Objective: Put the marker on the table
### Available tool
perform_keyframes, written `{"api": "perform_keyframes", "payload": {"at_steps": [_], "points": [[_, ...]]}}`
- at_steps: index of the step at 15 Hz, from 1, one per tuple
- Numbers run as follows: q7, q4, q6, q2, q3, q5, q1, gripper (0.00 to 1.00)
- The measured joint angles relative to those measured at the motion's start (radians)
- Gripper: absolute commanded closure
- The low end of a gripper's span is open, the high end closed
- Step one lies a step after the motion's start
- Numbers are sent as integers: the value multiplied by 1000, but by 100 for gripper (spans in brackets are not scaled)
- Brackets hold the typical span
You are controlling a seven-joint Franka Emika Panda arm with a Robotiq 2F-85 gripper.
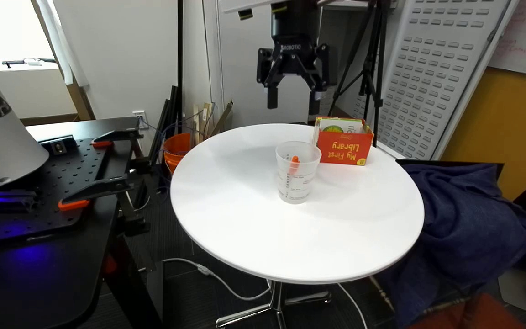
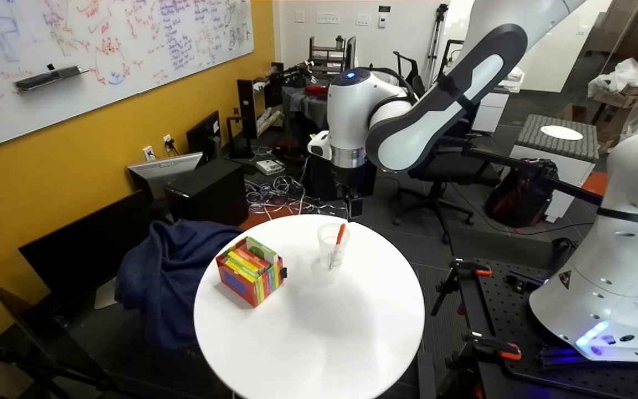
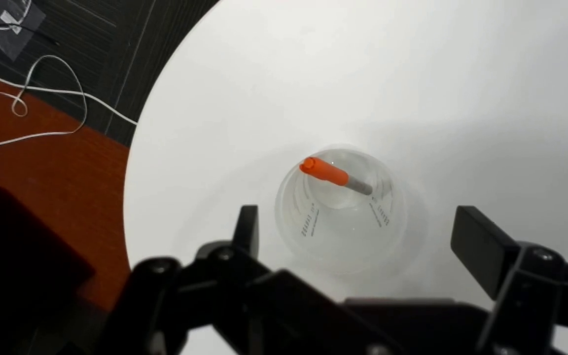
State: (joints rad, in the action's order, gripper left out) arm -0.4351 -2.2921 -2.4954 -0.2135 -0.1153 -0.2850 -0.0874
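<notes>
You have the fingers [image 1: 272,98] spread wide, up higher than the clear cup [image 1: 307,183]. Your marker [image 3: 334,175] leans inside that cup, orange end up, grey end down; the cup stands upright on the white round counter [image 1: 235,201], near the red box [image 1: 343,153] with lettering.

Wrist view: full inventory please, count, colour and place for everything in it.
table: 1, white, most of the view
cup: 1, clear with dark print, upright on the table
marker: 1, orange and grey, leaning inside the cup
floor: 1, dark grey and orange-red, left side
cables: several, white and black, on the floor
sheet: 1, greyish see-through, top left corner
box-like object: 1, black, lower left
hand: 1, black, bottom, open
fingers: 2, black, flanking the cup in this picture
</notes>
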Motion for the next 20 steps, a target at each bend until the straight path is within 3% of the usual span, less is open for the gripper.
{"api": "perform_keyframes", "payload": {"at_steps": [20], "points": [[0, 125, 13, -176, 0, -1, -6, 0]]}}
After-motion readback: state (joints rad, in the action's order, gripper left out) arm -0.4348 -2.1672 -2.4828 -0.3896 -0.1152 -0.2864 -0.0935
